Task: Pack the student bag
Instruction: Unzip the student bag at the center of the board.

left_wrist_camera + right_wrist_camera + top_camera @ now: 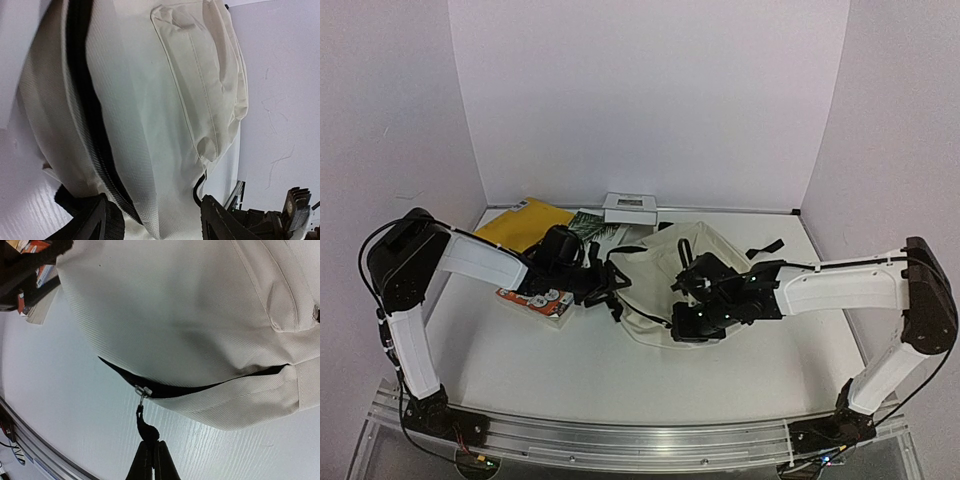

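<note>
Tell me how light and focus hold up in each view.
Top external: even, soft light, no glare on the student bag. Left wrist: bag fills the frame, top-left corner blurred, fingers dark. Right wrist: fabric weave sharp, zipper pull crisp, soft shadow beneath the bag.

- Top view bright, even light from above, soft shadows on the table (620, 370).
- Left wrist close-up slightly soft, student bag (150, 100) washed out.
- Right wrist sharp.
</note>
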Controlling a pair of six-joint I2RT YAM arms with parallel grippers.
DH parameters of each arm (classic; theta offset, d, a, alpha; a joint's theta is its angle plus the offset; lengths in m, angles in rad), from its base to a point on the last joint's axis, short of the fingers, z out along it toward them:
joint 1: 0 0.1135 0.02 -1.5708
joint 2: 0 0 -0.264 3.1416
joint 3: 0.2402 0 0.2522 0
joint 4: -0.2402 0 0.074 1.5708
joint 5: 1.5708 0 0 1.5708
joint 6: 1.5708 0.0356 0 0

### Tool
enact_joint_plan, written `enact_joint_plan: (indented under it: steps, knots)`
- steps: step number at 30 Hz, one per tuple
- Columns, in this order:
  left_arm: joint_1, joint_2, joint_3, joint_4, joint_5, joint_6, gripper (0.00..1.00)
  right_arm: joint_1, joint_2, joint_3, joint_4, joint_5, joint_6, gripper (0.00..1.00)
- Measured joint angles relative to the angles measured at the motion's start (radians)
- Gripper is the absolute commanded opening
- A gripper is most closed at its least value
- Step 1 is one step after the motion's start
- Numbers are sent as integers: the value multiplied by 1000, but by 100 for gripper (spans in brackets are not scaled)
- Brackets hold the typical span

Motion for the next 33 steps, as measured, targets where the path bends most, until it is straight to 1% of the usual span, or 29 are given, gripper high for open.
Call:
enact_joint_plan:
  steps: [5, 7, 8, 9, 10, 11, 13, 14, 16, 18, 21, 25, 30, 33]
  knots:
    - [-60, 31, 0, 3, 1, -26, 64, 0, -20, 14, 12, -6, -1, 0]
    - [-75, 42, 2, 7, 1, -32, 60, 0, -26, 17, 15, -7, -1, 0]
    - [-79, 45, 2, 8, 1, -34, 53, 0, -27, 18, 14, -7, -1, 0]
    - [-85, 47, 4, 8, 0, -37, 48, 0, -29, 18, 15, -8, -1, 0]
    - [-87, 48, 6, 7, 0, -47, 40, 0, -29, 18, 15, -8, -1, 0]
    - [-90, 50, 9, 7, 0, -48, 36, 0, -30, 18, 15, -7, -1, 0]
    - [-91, 50, 10, 8, -2, -56, 24, 0, -31, 18, 14, -3, -1, 0]
    - [-92, 50, 12, 6, -3, -56, 15, 0, -32, 18, 14, 0, -1, 0]
    - [-92, 51, 16, 6, -7, -68, 8, 0, -36, 18, 13, 11, -3, 0]
    - [-93, 51, 20, 6, -12, -63, 4, -2, -45, 18, 8, 44, -5, 0]
    - [-94, 51, 21, 1, -18, -53, 0, -8, -48, 18, -13, 100, -14, 0]
    - [-94, 47, 21, -11, -23, -25, 0, -29, -45, 18, -33, 143, -35, 0]
    - [-92, 0, 11, -47, -33, 22, 0, -76, -1, 18, -23, 139, -86, 0]
    - [-82, -27, -10, -61, -38, 37, 0, -87, 35, 19, -3, 97, -124, 0]
